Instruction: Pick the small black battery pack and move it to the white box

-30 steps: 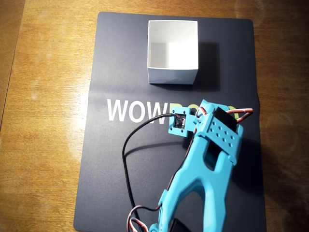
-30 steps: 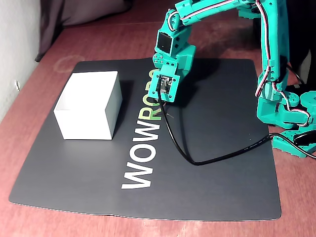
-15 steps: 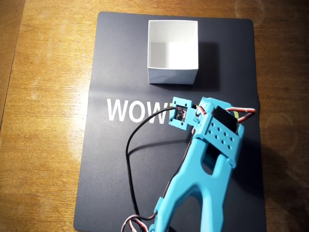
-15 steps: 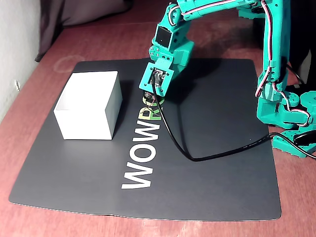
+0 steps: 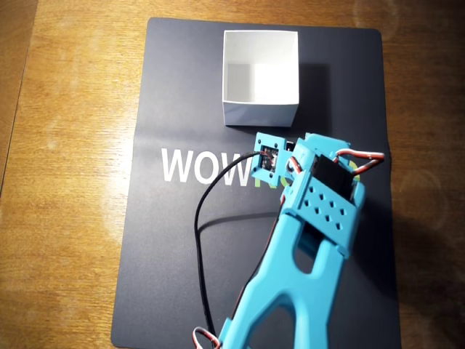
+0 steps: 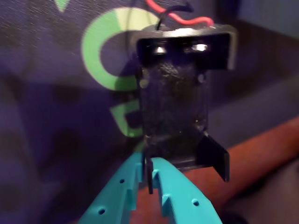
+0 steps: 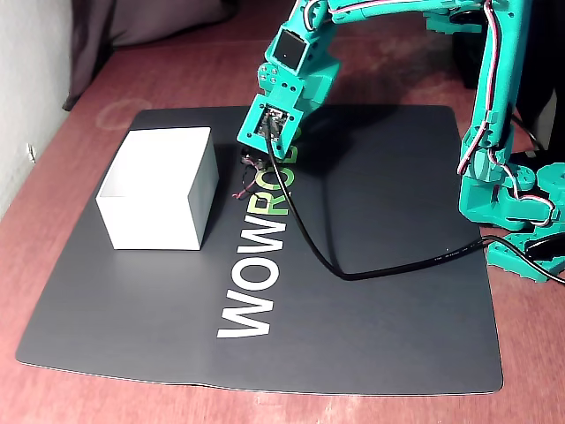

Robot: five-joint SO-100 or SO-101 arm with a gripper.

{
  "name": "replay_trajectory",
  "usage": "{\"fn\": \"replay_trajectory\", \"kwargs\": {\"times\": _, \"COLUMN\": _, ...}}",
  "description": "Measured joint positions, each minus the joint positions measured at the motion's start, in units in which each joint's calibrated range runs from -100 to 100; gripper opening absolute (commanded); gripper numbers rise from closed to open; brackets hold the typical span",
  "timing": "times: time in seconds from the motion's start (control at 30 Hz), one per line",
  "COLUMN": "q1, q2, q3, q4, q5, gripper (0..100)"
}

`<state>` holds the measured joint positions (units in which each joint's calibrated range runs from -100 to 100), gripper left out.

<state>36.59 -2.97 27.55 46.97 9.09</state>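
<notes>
End effector (image 6: 149, 175) fingers are pinched shut on the battery pack (image 6: 175, 100), which hangs above the mat (image 7: 397, 230); since a second ago it has carried the pack toward the white box (image 7: 159, 185) at nine o'clock in the fixed view, so release seems close

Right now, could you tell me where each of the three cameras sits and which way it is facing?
Overhead view: above the table, looking straight down at the black mat, the white box and the arm's blue upper links.
Wrist view: riding on the arm, looking along the gripper, which pinches the small black battery pack over the mat's green lettering.
Fixed view: beside the table, angled down, showing most of the arm and the box's side wall.
The overhead and fixed views share the box, the mat and the long black cable.
</notes>
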Motion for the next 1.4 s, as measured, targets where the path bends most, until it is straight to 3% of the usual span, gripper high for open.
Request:
{"fn": "replay_trajectory", "kwargs": {"times": 0.2, "q1": -4.2, "q2": -8.9, "q3": 0.0, "q4": 0.09, "q5": 0.0, "gripper": 0}}
{"fn": "replay_trajectory", "kwargs": {"times": 0.4, "q1": -16.69, "q2": -20.08, "q3": -5.64, "q4": 0.09, "q5": 0.0, "gripper": 0}}
{"fn": "replay_trajectory", "kwargs": {"times": 0.67, "q1": -28.18, "q2": -20.59, "q3": -14.64, "q4": -0.09, "q5": 1.16, "gripper": 1}}
{"fn": "replay_trajectory", "kwargs": {"times": 0.93, "q1": -25.22, "q2": -11.61, "q3": -14.73, "q4": -3.14, "q5": 5.47, "gripper": 1}}
{"fn": "replay_trajectory", "kwargs": {"times": 1.23, "q1": -15.33, "q2": -7.37, "q3": -9.73, "q4": 3.84, "q5": 6.04, "gripper": 1}}
{"fn": "replay_trajectory", "kwargs": {"times": 1.4, "q1": -12.86, "q2": -7.37, "q3": -6.36, "q4": 13.17, "q5": 5.99, "gripper": 1}}
